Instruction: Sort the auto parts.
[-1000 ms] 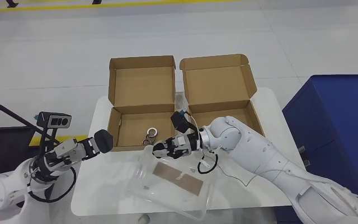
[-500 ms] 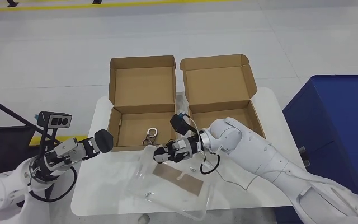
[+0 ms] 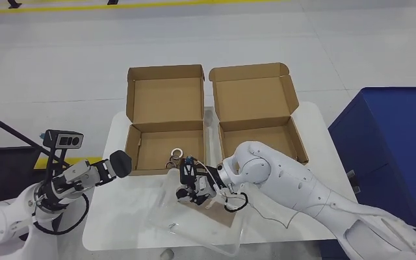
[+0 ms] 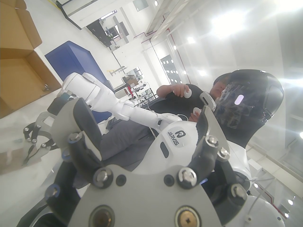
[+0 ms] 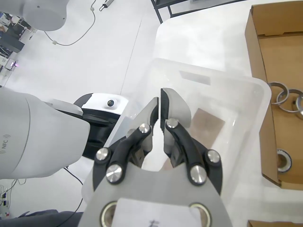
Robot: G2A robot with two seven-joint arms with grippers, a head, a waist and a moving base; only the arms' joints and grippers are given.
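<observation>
— While the right arm [image 3: 279, 169] hangs folded over the table [image 3: 117, 221], where has its gripper ended up?
— The right gripper [image 5: 159, 103] is over the clear bin [image 3: 159, 205], near the rim on the side of the boxes, pointing down into it. The elbow is bent sharply and the forearm lies across in front of the right cardboard box [image 3: 260, 140].
— And the fingers?
— They're drawn together with only a sliver between the tips. I can't make out anything between them. Below them, a brown card [image 5: 208, 125] lies flat on the bin's floor.
— What about the other arm?
— It's out at the table's left edge. The left gripper [image 4: 144, 124] is just beside the front corner of the left cardboard box [image 3: 153, 149], tipped upward, with its fingers spread wide and nothing in them.
— So where are the parts?
— A cluster of metal rings [image 5: 286, 96] sits touching inside the left cardboard box, close to the wall nearest the bin. One more round part [image 5: 282, 160] is in the same box, apart from the rings. There are also a few small bits [image 3: 172, 225] in the near end of the bin, too small for me to tell what they are
</observation>
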